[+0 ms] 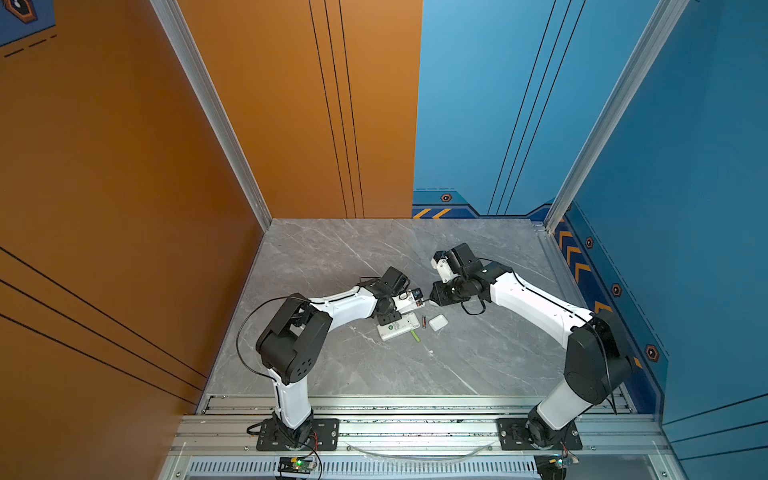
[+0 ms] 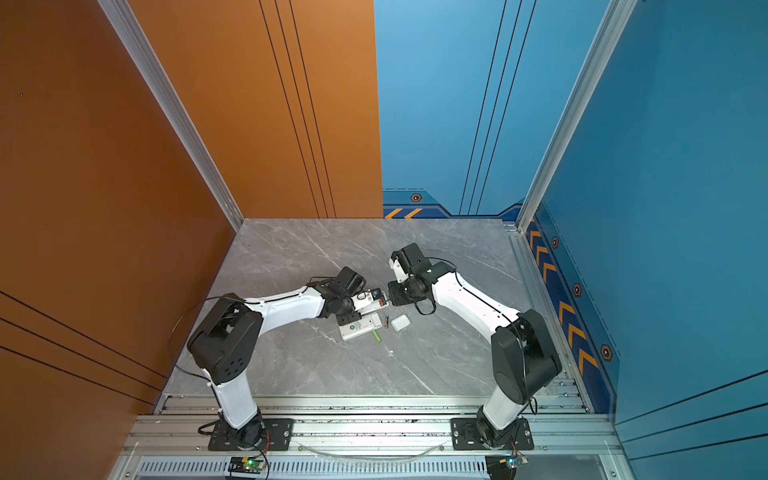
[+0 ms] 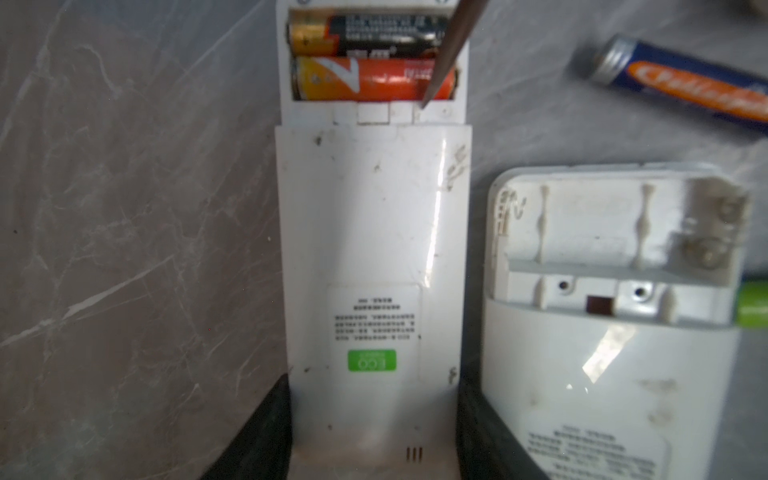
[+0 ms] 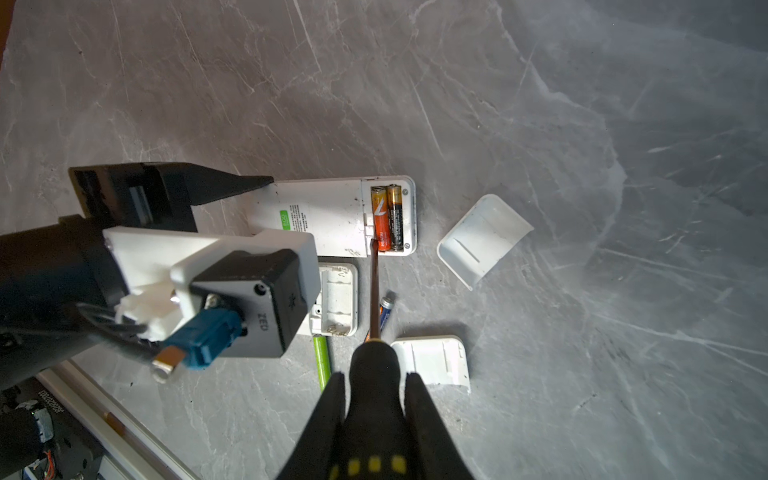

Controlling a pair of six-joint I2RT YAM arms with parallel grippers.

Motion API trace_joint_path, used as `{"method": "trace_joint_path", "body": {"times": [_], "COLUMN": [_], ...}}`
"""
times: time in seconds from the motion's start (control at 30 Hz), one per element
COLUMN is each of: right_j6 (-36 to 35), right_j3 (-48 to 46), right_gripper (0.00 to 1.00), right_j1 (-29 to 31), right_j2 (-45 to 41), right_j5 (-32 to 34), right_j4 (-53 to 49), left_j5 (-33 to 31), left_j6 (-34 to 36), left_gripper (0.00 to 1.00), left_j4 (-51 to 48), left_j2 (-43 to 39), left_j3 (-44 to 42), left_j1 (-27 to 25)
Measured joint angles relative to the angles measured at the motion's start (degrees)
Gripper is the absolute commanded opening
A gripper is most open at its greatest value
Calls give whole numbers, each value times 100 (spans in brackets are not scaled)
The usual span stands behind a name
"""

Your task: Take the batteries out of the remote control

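Note:
My left gripper is shut on the lower end of a white remote control that lies on its face on the table. Its battery compartment is open and holds two batteries, a black-and-gold one and an orange-red one. My right gripper is shut on the black-and-yellow handle of a screwdriver. The metal tip rests at the compartment's edge against the end of the orange-red battery. A blue battery and a lime green battery lie loose on the table.
A second white remote with an empty compartment lies right beside the held one. Two white lids lie on the grey marble table near my right gripper. Everything sits clustered mid-table, with walls at the left, back and right.

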Motion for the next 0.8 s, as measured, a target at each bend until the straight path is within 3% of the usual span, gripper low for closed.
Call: {"method": "trace_joint_path", "body": {"times": [0.8], "right_j6": [-195], "right_j3": [190], "right_gripper": [0], "right_j1": [15], "right_j2": [107], "right_j5": [96], "right_j4": [-358], "left_j5": [-55], "left_j6": [39], "left_gripper": [8], "left_j4": [20], "left_j2": [0], "left_j3": [2], "left_j1": [-37]}}
